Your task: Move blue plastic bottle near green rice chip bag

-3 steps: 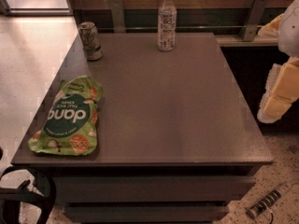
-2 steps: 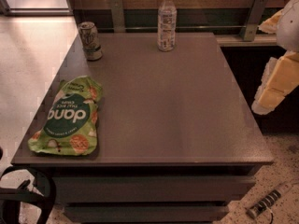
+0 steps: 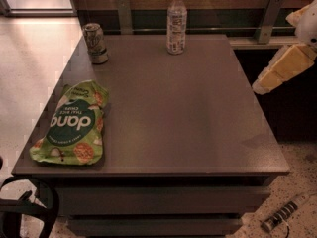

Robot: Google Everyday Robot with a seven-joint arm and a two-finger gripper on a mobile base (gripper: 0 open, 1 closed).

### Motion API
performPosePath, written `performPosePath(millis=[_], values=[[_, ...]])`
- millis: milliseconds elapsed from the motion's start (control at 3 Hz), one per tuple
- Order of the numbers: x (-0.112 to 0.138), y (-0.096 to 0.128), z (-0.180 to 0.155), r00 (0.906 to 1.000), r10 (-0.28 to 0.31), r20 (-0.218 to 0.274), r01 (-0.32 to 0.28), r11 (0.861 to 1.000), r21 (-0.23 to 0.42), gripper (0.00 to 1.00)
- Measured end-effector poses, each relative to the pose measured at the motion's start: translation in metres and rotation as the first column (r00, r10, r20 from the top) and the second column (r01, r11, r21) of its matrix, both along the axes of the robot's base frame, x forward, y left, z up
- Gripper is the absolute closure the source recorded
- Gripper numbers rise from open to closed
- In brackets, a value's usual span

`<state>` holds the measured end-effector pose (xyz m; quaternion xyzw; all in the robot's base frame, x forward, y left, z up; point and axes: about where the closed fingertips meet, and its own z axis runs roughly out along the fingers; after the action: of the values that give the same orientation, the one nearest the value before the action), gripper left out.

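Note:
The blue plastic bottle point(image 3: 177, 22), clear with a white cap and a pale label, stands upright at the far edge of the dark table point(image 3: 188, 118). The green rice chip bag point(image 3: 73, 123), light green with a dark "dang" oval, lies flat near the table's front left corner. My gripper point(image 3: 261, 85) hangs at the right, off the table's right edge, on a pale yellow arm link point(image 3: 286, 65). It is far from both the bottle and the bag and holds nothing that I can see.
A metal drink can point(image 3: 95, 43) stands at the table's far left, behind the bag. A wall rail with metal brackets point(image 3: 267, 19) runs behind the table. A dark cable loop point(image 3: 25, 207) lies at the lower left and a small ribbed object point(image 3: 280, 216) on the floor at the lower right.
My arm at the right has shifted slightly left toward the table's edge. The bottle, bag and can have not moved.

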<state>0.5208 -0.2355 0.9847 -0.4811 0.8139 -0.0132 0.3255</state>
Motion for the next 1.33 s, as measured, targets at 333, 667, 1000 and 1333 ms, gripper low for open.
performPosePath(millis=[333,667,1000,1333], values=[[0.029,0.003,-0.002,0.9938,-0.048,0.101,0.03,0.984,0.175,0.0],[0.074,0.022,0.009,0.9615,-0.086,0.261,-0.02,0.926,0.377,0.0],[0.106,0.04,0.025,0.9151,-0.12,0.385,-0.088,0.873,0.48,0.0],[0.112,0.05,0.031,0.9056,-0.119,0.407,-0.105,0.868,0.486,0.0]])
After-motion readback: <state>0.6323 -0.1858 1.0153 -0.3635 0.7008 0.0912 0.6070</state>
